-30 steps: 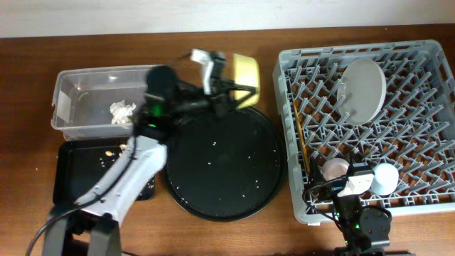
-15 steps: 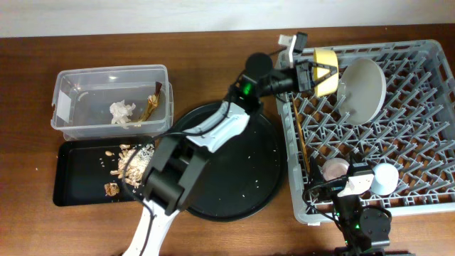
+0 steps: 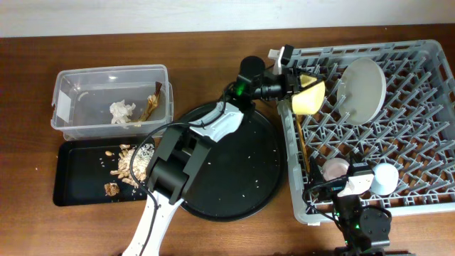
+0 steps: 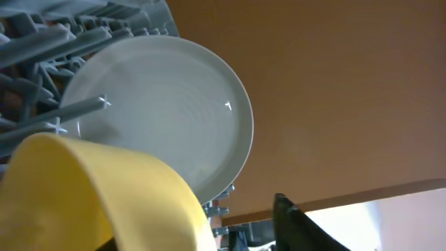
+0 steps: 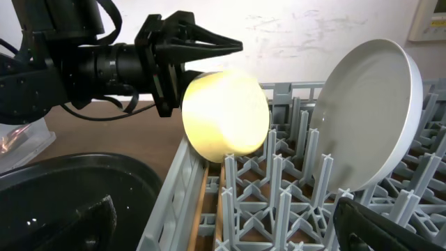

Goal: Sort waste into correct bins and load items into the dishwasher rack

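My left gripper [image 3: 297, 80] is open around the wall of the yellow bowl [image 3: 308, 97], which is tilted over the back-left pegs of the grey dishwasher rack [image 3: 426, 206]. The right wrist view shows that gripper [image 5: 209, 52] and the bowl [image 5: 226, 115] too. The pale plate [image 3: 362, 89] stands on edge beside the bowl. The pink cup [image 3: 334, 169], a pale bluish cup [image 3: 386, 178] and the chopsticks [image 3: 302, 142] lie in the rack. My right gripper [image 3: 353, 186] is open and empty at the rack's front.
The clear tub [image 3: 67, 78] holds the white tissue [image 3: 122, 112] and gold foil [image 3: 151, 107]. The shallow black tray [image 3: 75, 181] holds food scraps [image 3: 131, 162]. A large round black tray [image 3: 227, 167] lies between the bins and the rack.
My left arm carried the yellow bowl right, from behind the round tray to the rack's back-left corner, then lowered and tilted it toward the pegs. The right arm stayed still.
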Controlling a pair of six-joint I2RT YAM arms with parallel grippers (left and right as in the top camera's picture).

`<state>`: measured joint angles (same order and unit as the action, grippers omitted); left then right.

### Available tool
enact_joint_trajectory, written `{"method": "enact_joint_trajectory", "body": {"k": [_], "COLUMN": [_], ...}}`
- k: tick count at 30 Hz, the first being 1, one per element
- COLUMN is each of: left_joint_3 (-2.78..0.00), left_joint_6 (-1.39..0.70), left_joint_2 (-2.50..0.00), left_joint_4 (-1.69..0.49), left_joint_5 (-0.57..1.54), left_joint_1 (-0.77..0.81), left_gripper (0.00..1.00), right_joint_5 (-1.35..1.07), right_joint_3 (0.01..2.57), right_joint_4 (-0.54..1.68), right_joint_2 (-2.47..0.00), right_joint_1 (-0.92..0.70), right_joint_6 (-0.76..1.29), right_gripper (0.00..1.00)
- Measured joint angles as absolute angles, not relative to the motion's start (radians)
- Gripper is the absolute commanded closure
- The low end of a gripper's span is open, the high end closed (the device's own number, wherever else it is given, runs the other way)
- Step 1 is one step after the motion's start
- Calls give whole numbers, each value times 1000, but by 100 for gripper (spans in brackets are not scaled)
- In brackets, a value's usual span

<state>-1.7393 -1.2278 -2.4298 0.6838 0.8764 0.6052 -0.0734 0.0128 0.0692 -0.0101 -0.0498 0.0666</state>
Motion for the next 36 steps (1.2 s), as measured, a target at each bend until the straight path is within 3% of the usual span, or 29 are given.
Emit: {"method": "enact_joint_trajectory", "body": {"k": [2,4,11,12,13,14,15,19,25,32,35,36], "left_joint_3": [-1739,-1740,-1748,-1748,-1748,-1748,-1748,-1748,-1748,-1757,-1740,-1748], "left_joint_6": [-1228,-1240,-1431,-1457,-1468,-1482,-1482,-1485,-1439,-1062,-676,-599], "left_joint_2": [-2430,-2430,-2429,-2429,-2429,-2429,-2429,-2430,-2427,-2294,-2014,-1924], "left_joint_4": [684,683,707,707,705,693,685,676,680,0,-634,-717], "left_joint_5": [883,883,801,777,760,738,719,706,855,892,580,482], "left_joint_1": [605,607,636,636,636,635,632,586,433,424,415,415], "left_gripper": [85,99,99,92,73,47,1,1,1,1,1,1], "right_joint_5": [-73,-73,-73,-73,-73,-73,-73,-73,-73,-73,-73,-74], "right_joint_3": [13,13,13,13,13,13,13,13,13,13,13,13], "right_joint_4": [69,70,69,69,69,69,69,69,69,68,69,67], "right_joint_2": [-10,-10,-10,-10,-10,-10,-10,-10,-10,-10,-10,-11], "right_joint_1": [-50,-50,-50,-50,-50,-50,-50,-50,-50,-50,-50,-50], "right_joint_6": [67,67,67,66,67,67,67,67,67,67,67,67], "right_gripper": [1,2,2,2,2,2,1,2,1,2,2,2]}}
